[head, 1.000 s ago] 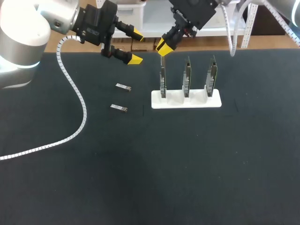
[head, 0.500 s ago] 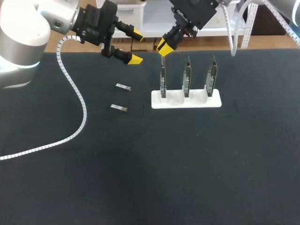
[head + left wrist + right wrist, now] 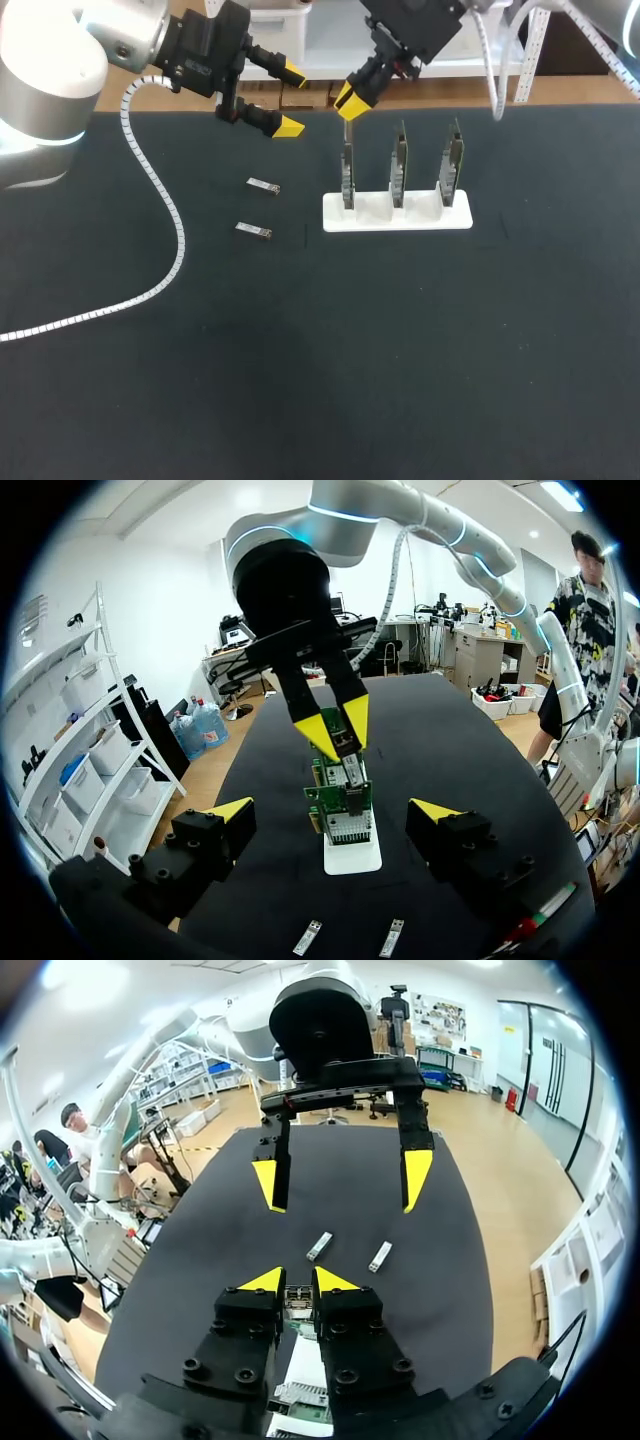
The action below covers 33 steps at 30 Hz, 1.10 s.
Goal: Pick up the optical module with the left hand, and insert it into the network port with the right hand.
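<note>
Your right gripper (image 3: 348,100) pinches the optical module (image 3: 346,130) upright, long axis aimed at the port board (image 3: 347,178) directly beneath. Your left gripper (image 3: 291,99), alongside, gapes empty.

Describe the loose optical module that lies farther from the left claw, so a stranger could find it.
Find the white stand with three upright boards on the black table. Two small silver modules lie to its left; the wanted optical module is the one farther from the open left claw, unlike its twin.
</note>
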### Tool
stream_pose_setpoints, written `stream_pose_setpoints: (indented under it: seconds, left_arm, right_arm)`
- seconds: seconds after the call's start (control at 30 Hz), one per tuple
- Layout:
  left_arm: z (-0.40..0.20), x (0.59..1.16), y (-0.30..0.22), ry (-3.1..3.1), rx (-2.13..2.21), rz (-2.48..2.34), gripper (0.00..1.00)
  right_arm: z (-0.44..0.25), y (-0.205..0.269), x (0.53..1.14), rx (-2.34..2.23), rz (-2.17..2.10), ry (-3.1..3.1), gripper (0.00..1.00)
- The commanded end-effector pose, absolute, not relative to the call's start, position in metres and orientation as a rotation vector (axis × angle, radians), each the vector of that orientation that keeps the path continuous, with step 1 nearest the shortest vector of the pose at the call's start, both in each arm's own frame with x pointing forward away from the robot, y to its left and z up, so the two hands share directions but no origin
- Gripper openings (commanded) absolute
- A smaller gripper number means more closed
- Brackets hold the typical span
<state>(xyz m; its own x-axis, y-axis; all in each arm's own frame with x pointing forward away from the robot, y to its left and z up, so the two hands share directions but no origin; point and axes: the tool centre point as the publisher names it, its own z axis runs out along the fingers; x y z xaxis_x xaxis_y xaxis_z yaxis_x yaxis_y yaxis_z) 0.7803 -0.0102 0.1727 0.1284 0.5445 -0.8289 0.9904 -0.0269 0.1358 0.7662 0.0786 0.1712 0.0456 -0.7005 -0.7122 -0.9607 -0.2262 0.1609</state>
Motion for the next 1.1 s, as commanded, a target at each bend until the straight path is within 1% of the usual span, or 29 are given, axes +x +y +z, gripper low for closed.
stream_pose_setpoints:
  seconds: [0.03, 1.1]
  left_arm:
    - [0.173, 0.781, -0.011, 1.513, 1.673, -0.763, 1.00]
    - [0.173, 0.781, -0.011, 1.513, 1.673, -0.763, 1.00]
  right_arm:
    - [0.172, 0.080, 0.767, -1.976, 0.988, 1.674, 0.00]
    - [0.176, 0.077, 0.756, -1.915, 0.923, 1.709, 0.00]
